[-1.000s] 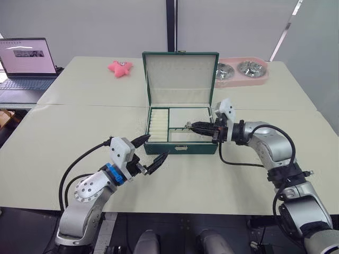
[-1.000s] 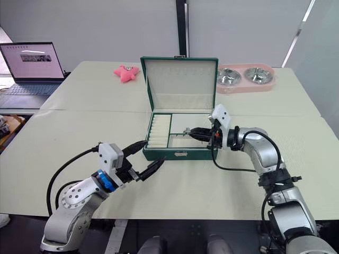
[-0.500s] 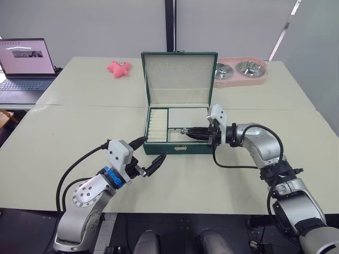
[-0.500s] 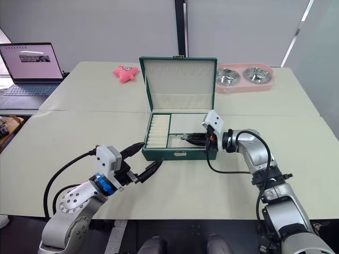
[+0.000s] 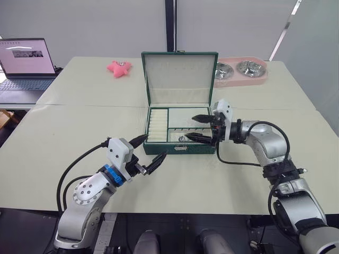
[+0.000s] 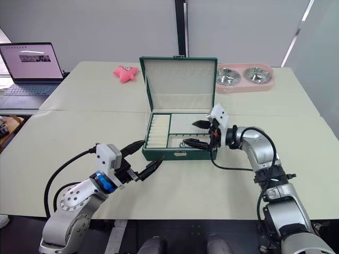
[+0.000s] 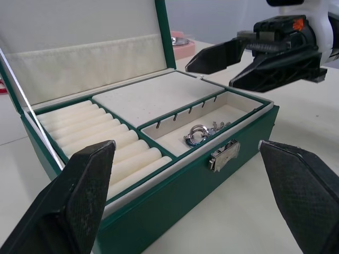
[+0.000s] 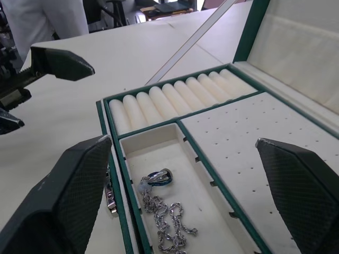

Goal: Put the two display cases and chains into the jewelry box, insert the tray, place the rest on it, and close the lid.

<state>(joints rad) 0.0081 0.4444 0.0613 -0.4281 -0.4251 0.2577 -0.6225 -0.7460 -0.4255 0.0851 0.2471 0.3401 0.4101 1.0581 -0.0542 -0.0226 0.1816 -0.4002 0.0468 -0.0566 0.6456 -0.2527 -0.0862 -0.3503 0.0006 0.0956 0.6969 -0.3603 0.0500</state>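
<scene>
The dark green jewelry box [image 5: 180,150] stands mid-table with its lid [image 5: 180,74] upright. The tray [image 8: 254,137] sits inside it, ring slots [image 5: 157,127] on the left. A short silver chain [image 7: 204,132] with a ring at one end lies loose in the tray's front compartment. My right gripper [image 5: 190,127] hovers open just above that compartment, its fingers clear of the chain. My left gripper [image 5: 157,145] is open and empty, low over the table at the box's front left corner. The two display cases are hidden.
A laptop [image 5: 26,61] sits at the far left. A pink star toy [image 5: 120,67] lies behind the box to the left, and a pink double bowl [image 5: 241,71] to the right. A person in light trousers stands at the table's near edge.
My right gripper was shut on the chain over the tray's front compartment; it has opened and the chain now lies there. The left arm has stayed put.
</scene>
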